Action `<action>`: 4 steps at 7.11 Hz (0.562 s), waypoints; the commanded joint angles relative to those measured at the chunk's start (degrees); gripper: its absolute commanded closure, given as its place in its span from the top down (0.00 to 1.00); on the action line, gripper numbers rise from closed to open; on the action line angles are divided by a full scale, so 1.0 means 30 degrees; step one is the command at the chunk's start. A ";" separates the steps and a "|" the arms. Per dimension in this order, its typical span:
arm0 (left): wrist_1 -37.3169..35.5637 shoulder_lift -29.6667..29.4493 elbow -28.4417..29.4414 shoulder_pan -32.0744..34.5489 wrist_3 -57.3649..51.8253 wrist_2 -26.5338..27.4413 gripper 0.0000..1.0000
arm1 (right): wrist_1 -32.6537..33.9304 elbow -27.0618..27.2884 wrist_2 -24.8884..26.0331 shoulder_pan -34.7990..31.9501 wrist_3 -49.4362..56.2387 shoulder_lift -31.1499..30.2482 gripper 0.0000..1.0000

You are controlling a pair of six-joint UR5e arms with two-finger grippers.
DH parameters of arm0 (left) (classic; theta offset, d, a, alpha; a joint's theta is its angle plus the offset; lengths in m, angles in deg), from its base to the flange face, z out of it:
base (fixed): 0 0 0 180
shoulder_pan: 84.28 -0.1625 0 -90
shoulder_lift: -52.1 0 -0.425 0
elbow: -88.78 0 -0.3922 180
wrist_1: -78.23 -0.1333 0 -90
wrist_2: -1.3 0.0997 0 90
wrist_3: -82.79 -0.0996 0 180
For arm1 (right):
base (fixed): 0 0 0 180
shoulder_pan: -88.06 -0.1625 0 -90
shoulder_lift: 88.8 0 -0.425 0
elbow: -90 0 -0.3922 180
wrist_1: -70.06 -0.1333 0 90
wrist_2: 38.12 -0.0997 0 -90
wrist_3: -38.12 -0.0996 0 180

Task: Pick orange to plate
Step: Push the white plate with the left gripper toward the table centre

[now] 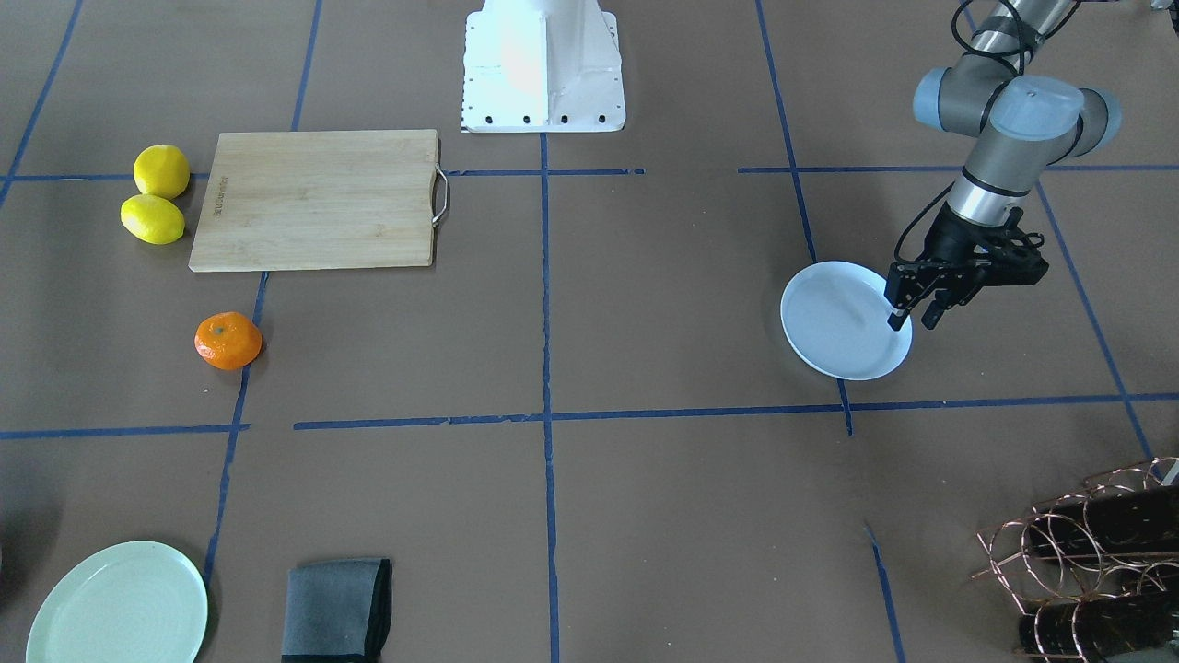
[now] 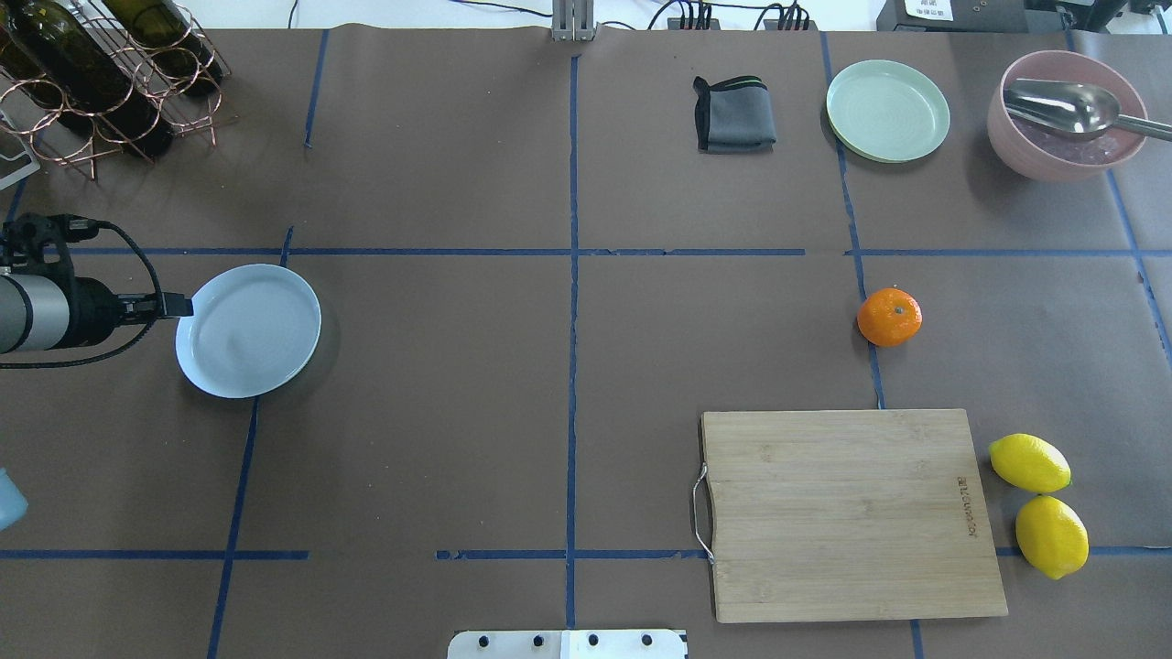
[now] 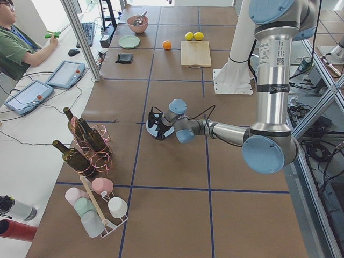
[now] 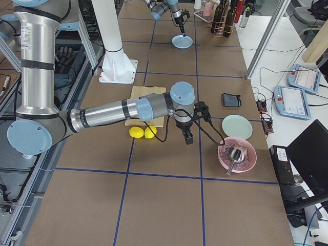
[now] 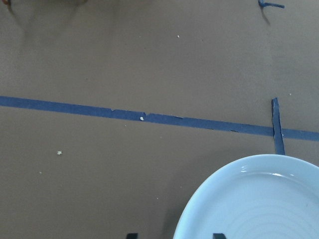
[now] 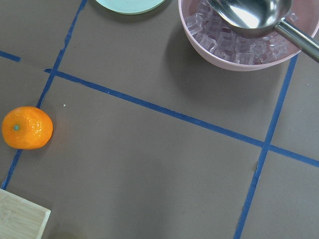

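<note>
Brown paper covers the bench (image 1: 645,304), the orange (image 1: 227,341) at the front-facing frame's left, well apart from the plate (image 1: 846,320) at right. There the left pincer (image 1: 910,320) hangs open, tilted down over the plate's rim. Only the right-side view shows the right pincer (image 4: 188,138), pointing down; it is wide open.

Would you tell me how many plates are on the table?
2. The bluish-white plate lies by the left gripper; the pale green plate sits far right, between grey cloth and pink bowl. None appear hidden.
</note>
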 commanded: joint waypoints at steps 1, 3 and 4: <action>-0.0059 -0.0137 0.0168 -0.0325 0.0005 0.0166 0.08 | 0.0000 -0.0020 -0.0172 0.0000 0.0000 -0.0029 1.00; -0.0088 0.0037 0.0052 -0.0325 -0.0172 0.0195 0.00 | 0.0000 -0.0020 -0.0201 0.0000 0.0000 -0.0029 1.00; -0.0088 -0.0020 -0.0355 -0.0267 -0.0230 0.0108 0.00 | 0.0000 -0.0020 -0.0317 0.0000 0.0000 -0.0029 1.00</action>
